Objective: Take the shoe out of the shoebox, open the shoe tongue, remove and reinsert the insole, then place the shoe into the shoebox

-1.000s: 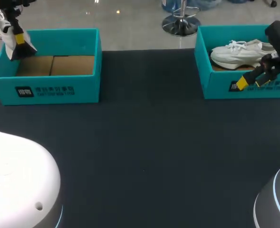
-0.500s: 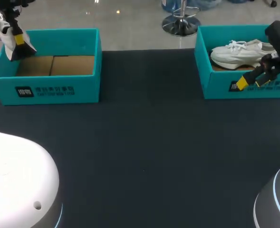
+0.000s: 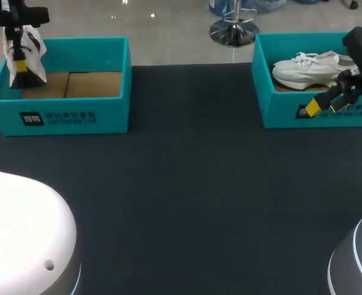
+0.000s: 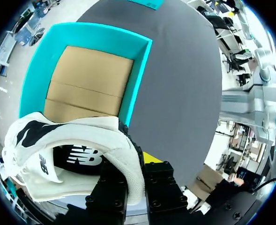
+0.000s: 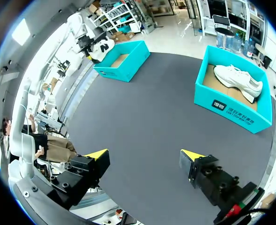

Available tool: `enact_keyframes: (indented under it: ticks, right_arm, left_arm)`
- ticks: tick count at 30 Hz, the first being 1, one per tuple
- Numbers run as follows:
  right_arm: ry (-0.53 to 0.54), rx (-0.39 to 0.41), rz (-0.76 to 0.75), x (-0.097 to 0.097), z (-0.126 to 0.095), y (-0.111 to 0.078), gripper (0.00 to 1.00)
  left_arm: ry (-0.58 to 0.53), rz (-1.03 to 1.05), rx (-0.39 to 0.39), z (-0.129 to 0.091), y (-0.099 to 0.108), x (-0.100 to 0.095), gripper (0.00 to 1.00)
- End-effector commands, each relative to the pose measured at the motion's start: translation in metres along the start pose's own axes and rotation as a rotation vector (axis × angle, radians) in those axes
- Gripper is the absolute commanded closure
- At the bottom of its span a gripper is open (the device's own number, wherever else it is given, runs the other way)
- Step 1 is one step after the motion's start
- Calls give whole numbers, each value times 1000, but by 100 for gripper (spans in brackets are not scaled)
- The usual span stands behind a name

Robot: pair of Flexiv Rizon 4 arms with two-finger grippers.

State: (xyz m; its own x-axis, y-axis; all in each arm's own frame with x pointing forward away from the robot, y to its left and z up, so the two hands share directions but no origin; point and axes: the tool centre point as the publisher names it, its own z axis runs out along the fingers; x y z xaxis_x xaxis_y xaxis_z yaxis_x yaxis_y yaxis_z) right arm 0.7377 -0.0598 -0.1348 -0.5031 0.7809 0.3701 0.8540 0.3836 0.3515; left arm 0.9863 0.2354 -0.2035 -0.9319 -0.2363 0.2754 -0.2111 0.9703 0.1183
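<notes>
- When you look down from above, what is hard to see?
- At ten o'clock the left gripper (image 3: 19,64) comes in from the far edge, so most of its arm is cut off. It also covers part of the white shoe (image 3: 34,48). At two o'clock my right arm hides the three o'clock end of the other white shoe (image 3: 306,67), which sits in the right shoebox (image 3: 260,92).
- Where is the white shoe?
- It is up in the air, over the nine o'clock end of the left shoebox (image 3: 70,117). In the left wrist view the left gripper (image 4: 137,161) pinches the soft rim of the white shoe (image 4: 81,136) from two sides. Only one yellow tip peeks out there.
- Which way does it point?
- From above it hangs long-ways, about twelve to six. I cannot tell which end is the toe. In the left wrist view it stretches sideways from the fingers, with its dark inside showing. The left shoebox (image 4: 135,79) is ahead of the fingers.
- And the other one?
- It lies on its sole, long-ways from nine to three.
- What about the other gripper?
- The right gripper (image 3: 321,106) shows in front of the right shoebox's near wall. In its own view the right gripper (image 5: 145,154) has its fingers spread wide, with nothing between them, high over the dark table (image 5: 152,108).
</notes>
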Motion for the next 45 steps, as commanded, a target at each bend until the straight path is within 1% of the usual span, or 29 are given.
enact_keyframes:
  ticks: [1, 3, 4, 6, 7, 9, 10, 11, 13, 17, 22, 26, 30, 31, 32, 45]
  right_arm:
    - [-1, 2, 1, 0, 1, 1, 0]
    - [-1, 2, 1, 0, 1, 1, 0]
    - [-1, 2, 1, 0, 1, 1, 0]
    - [-1, 2, 1, 0, 1, 1, 0]
    - [-1, 2, 1, 0, 1, 1, 0]
    - [-1, 2, 1, 0, 1, 1, 0]
    - [-1, 2, 1, 0, 1, 1, 0]
    - [-1, 2, 1, 0, 1, 1, 0]
    - [-1, 2, 1, 0, 1, 1, 0]
    - [-1, 2, 1, 0, 1, 1, 0]
    - [-1, 2, 1, 0, 1, 1, 0]
    - [-1, 2, 1, 0, 1, 1, 0]
    - [-1, 2, 1, 0, 1, 1, 0]
    - [-1, 2, 1, 0, 1, 1, 0]
    - [-1, 2, 1, 0, 1, 1, 0]
    - [-1, 2, 1, 0, 1, 1, 0]
  left_arm:
    - [-113, 238, -57, -5, 11, 3, 100]
    - [-167, 283, -83, -6, 15, 1, 100]
    - [-191, 323, -79, -7, 19, 2, 100]
    - [-213, 369, -94, -9, 22, 2, 100]
    - [-240, 445, -87, -10, 26, 3, 100]
    - [-242, 530, -101, -9, 29, 4, 100]
    - [-249, 576, -103, -8, 31, 5, 100]
    - [-285, 631, -78, -7, 33, 5, 100]
    - [-244, 744, -58, -7, 39, 6, 100]
    - [-250, 893, -84, -8, 46, 5, 100]
    - [-203, 1139, -178, -9, 52, 1, 100]
    - [-185, 1261, -243, -11, 54, -7, 100]
    - [-193, 1351, -330, -15, 58, -14, 100]
    - [-212, 1334, -357, -16, 58, -16, 100]
    - [-231, 1292, -360, -16, 56, -18, 100]
    - [-231, 1292, -360, -16, 56, -18, 100]
